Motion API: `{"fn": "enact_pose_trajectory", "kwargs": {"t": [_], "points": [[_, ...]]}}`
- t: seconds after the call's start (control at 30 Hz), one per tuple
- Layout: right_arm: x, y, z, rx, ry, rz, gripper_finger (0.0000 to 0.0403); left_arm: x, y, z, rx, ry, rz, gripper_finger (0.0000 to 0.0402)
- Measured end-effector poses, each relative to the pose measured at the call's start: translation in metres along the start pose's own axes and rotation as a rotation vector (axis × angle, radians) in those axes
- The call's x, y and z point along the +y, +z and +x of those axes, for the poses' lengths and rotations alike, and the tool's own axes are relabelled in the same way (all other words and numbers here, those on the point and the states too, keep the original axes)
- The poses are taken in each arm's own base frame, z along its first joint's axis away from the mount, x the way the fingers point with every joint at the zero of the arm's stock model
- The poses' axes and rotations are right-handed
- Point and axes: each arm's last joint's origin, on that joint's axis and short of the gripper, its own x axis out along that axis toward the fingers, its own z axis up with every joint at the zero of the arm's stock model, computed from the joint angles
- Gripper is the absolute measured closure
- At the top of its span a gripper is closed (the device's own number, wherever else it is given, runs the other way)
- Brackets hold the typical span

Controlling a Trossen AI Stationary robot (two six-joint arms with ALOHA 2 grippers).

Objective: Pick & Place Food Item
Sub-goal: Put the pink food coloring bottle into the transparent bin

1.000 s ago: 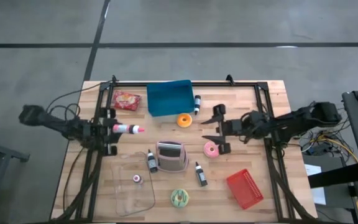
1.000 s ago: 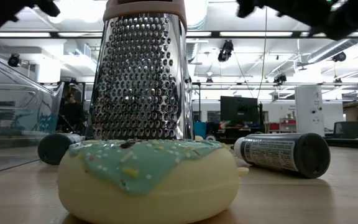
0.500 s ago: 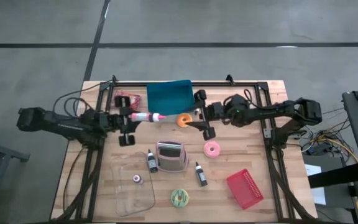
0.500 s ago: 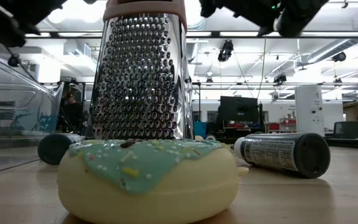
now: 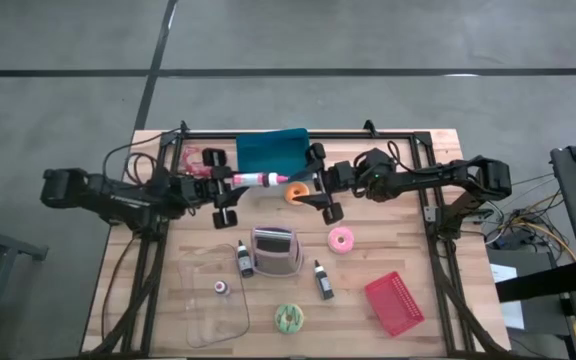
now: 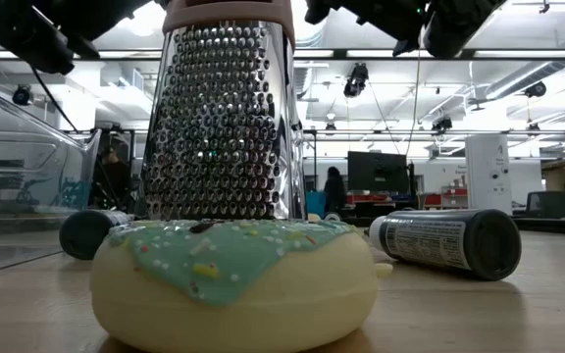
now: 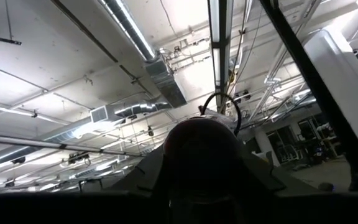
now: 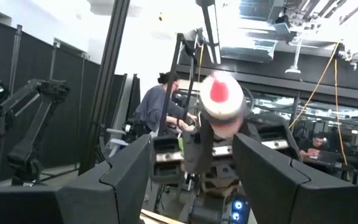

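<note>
A white bottle (image 5: 263,179) with a pink tip hangs level above the table's far middle, and my left gripper (image 5: 230,185) is shut on it. The pink tip points at my right gripper (image 5: 318,185), which stands open just to its right, one finger toward the far edge, one toward the near. In the right wrist view the bottle's red-and-white tip (image 8: 219,99) faces me head-on between my two fingers (image 8: 129,171), without touching them. An orange donut (image 5: 296,194) lies on the table below the gap. My left gripper pinches the bottle's rear end (image 5: 240,180) between its two fingers. The fingers come about level from the table's left and lie along the bottle. The bottle sticks out past them toward the right, lifted clear of the table.
A blue bin (image 5: 273,153) and a red packet (image 5: 203,160) sit at the far side. Nearer lie a metal grater (image 5: 276,250), a pink donut (image 5: 340,239), a green-iced donut (image 5: 289,318), two dark bottles (image 5: 245,260), a clear container (image 5: 216,290) and a red basket (image 5: 394,302).
My left gripper has carried the bottle toward the table's right and a little toward the far edge, rising; the bottle stayed level in the hold. My right gripper has moved toward the table's left, up to the bottle's tip, and then kept nearly still.
</note>
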Motion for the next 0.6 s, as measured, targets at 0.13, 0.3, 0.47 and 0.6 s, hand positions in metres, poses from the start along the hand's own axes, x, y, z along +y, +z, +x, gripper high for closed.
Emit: {"fn": "enact_pose_trajectory", "kwargs": {"t": [0.13,0.3,0.47,0.6], "points": [[-0.001,0.0,0.001,-0.006,-0.002,-0.008,0.0182,0.001,-0.006,0.006,0.012,0.007,0.005,0.0277],[-0.004,0.009,0.006,-0.033,-0.004,-0.018,0.0182,0.003,-0.013,0.019,0.012,0.019,0.011,0.0277],[-0.006,0.01,0.007,-0.027,-0.011,-0.005,0.0182,0.001,-0.018,0.022,0.018,0.01,0.006,0.0277],[-0.008,0.01,0.007,-0.014,-0.053,-0.017,0.0182,0.0,-0.021,0.019,0.043,0.014,0.003,0.0277]]}}
